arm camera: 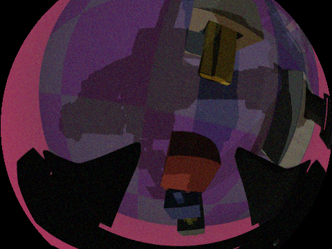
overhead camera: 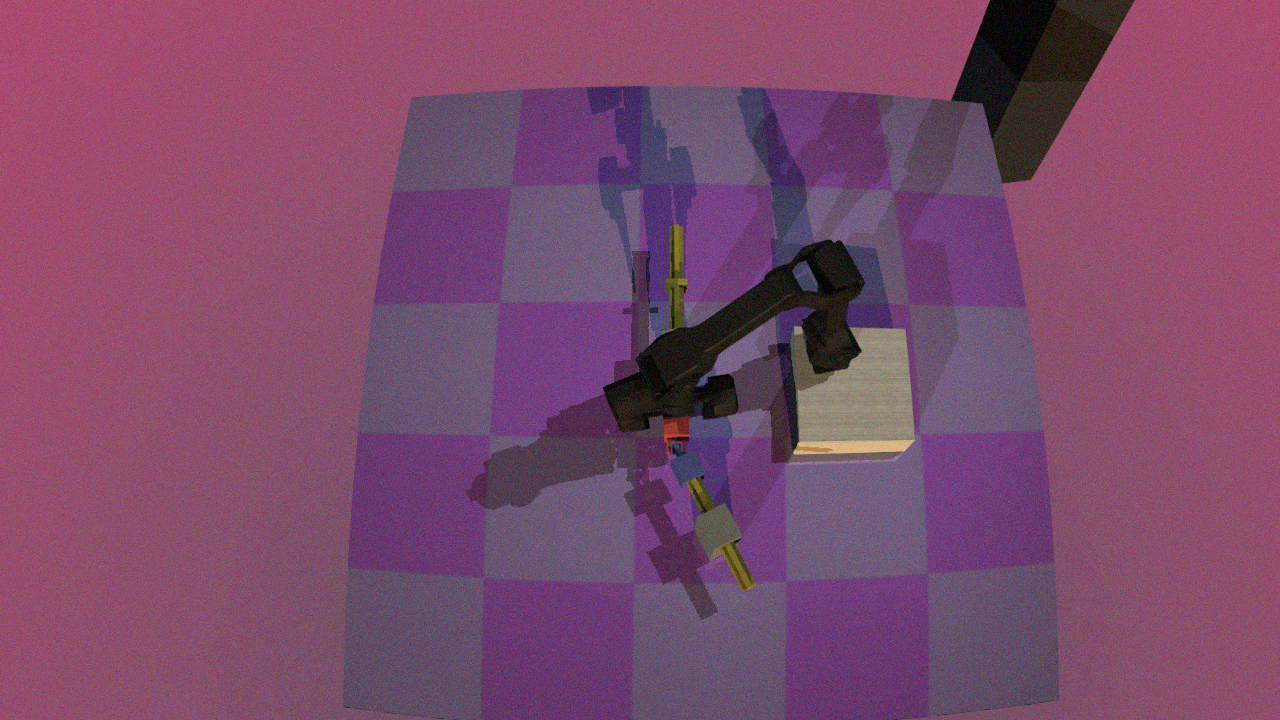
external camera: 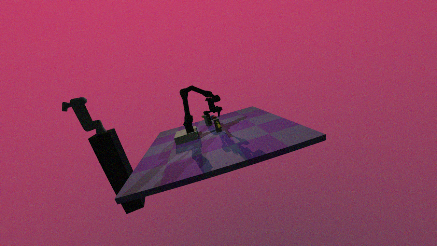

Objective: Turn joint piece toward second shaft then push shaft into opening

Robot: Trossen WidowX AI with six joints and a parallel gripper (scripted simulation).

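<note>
The red joint piece [overhead camera: 676,429] [arm camera: 190,173] sits beyond the blue hinge part [overhead camera: 687,469] [arm camera: 182,210] on the fixed yellow shaft [overhead camera: 738,565], which runs slantwise through a pale block [overhead camera: 717,528]. The second yellow shaft [overhead camera: 676,255] [arm camera: 218,52] has a collar [overhead camera: 676,282] and passes through its own block [arm camera: 250,36]. Its near end stands apart from the red piece in the wrist view. Seen from above, the red piece looks roughly in line with it; its opening is not visible. My gripper [overhead camera: 674,400] [external camera: 213,114] [arm camera: 191,151] is wide open and empty, its fingers at either side above the red piece.
The pale base box [overhead camera: 854,389] [external camera: 183,139] [arm camera: 298,149] of the arm stands right of the shafts in the top view. A dark pillar [overhead camera: 1042,107] [external camera: 110,162] stands beside the checkered table [overhead camera: 411,662] [external camera: 275,122] at its edge. My arm covers part of the second block from above.
</note>
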